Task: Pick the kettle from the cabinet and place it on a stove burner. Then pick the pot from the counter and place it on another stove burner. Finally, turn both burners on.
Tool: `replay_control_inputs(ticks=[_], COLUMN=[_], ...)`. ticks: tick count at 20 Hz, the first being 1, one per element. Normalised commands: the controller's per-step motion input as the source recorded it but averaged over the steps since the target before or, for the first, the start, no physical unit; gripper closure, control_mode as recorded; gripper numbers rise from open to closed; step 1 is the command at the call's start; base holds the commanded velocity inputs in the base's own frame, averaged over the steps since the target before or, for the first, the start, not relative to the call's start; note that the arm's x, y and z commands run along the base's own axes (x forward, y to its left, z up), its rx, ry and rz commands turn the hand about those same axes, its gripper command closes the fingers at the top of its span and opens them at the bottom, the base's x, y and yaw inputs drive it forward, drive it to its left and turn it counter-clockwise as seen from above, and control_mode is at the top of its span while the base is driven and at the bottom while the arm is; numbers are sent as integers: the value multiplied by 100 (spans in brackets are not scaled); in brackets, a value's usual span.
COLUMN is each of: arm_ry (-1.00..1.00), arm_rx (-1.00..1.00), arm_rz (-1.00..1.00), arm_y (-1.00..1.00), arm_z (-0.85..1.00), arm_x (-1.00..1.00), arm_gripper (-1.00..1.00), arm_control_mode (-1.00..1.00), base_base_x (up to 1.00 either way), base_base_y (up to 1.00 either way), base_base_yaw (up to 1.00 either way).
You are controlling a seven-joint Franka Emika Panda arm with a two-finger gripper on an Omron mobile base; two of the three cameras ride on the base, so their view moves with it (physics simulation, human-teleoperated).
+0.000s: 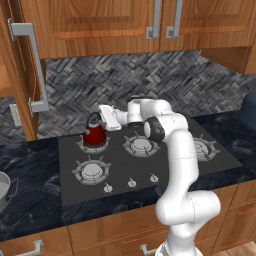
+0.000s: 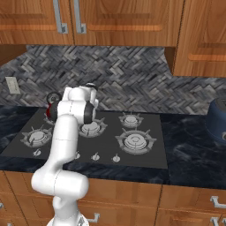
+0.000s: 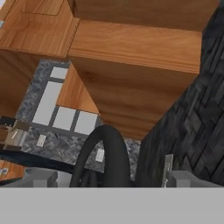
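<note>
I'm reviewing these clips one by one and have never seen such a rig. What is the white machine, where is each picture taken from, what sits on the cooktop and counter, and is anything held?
The white machine is a robot arm in a simulated kitchen. Two pictures come from cameras on its base, behind it to the left and to the right, so they show one scene from two sides. The third comes from a camera on the hand, looking along the gripper.

On the dark cooktop, a small red kettle stands on a back burner. In the hand view its black loop handle rises between the jaws. The jaws stand open, so nothing is held; the kettle rests on the burner by itself.

At the left edge of the left base view, a grey pot sits on the black counter. Beside the kettle a wooden cabinet door stands open.
</note>
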Motion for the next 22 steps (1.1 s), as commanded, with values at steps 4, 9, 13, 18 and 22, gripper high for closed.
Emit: replay_control_inputs(ticks=[4, 9, 13, 18, 22], arm_ry=[-7, -8, -8, -6, -7], arm_rx=[0, 0, 0, 0, 0], arm_rz=[0, 0, 0, 0, 0], arm_y=[-9, -4, -5, -3, -3], arm_z=[0, 6, 23, 25, 23], arm_x=[0, 0, 0, -3, -9], arm_gripper=[-100, -100, -100, -100, -100], arm_control_mode=[-100, -100, -100, -100, -100], base_base_x=[0, 0, 0, 0, 0], base_base_y=[0, 0, 0, 0, 0], base_base_yaw=[0, 0, 0, 0, 0])
